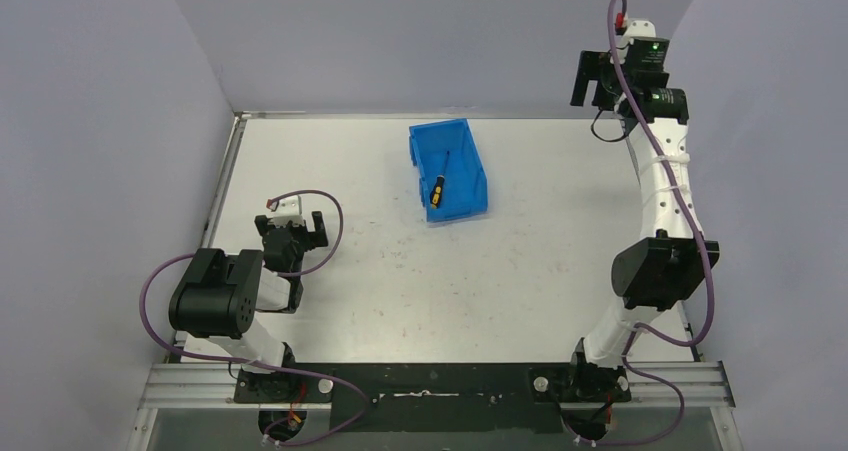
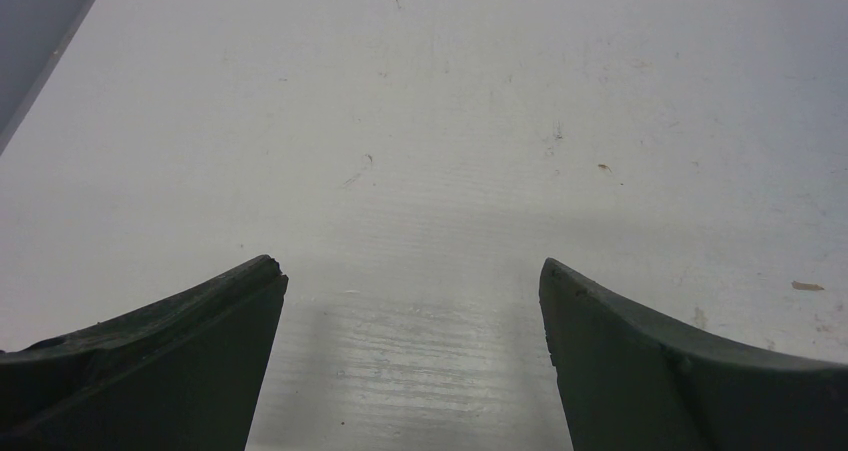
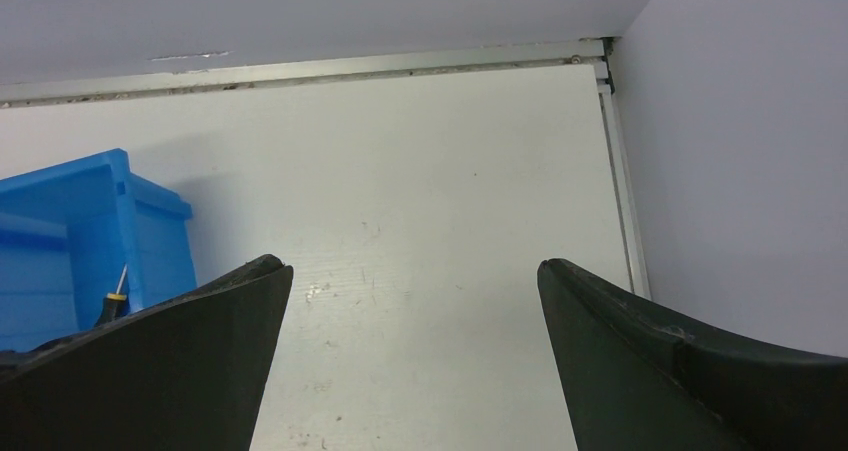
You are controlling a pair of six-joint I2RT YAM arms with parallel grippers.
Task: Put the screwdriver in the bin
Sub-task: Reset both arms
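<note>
Two grippers: my left gripper (image 2: 412,291) and right gripper (image 3: 414,291), fingers apart, empty.
Screwdriver (image 1: 438,189): lying in the bin (image 1: 470,174).
Handling: probably light, stiff; I'd take the handle, not the thin shaft.

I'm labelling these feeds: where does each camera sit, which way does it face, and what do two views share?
Top external: fixed above and behind the bases, looking down on the table; shows both arms, left gripper and right gripper.
Left wrist: on the left wrist, close over bare tabletop; its open jaws at the bottom.
Right wrist: on the raised right wrist, facing the table's far right corner; its open jaws at the bottom.
Shared: top and right wrist both show the screwdriver in the bin.
</note>
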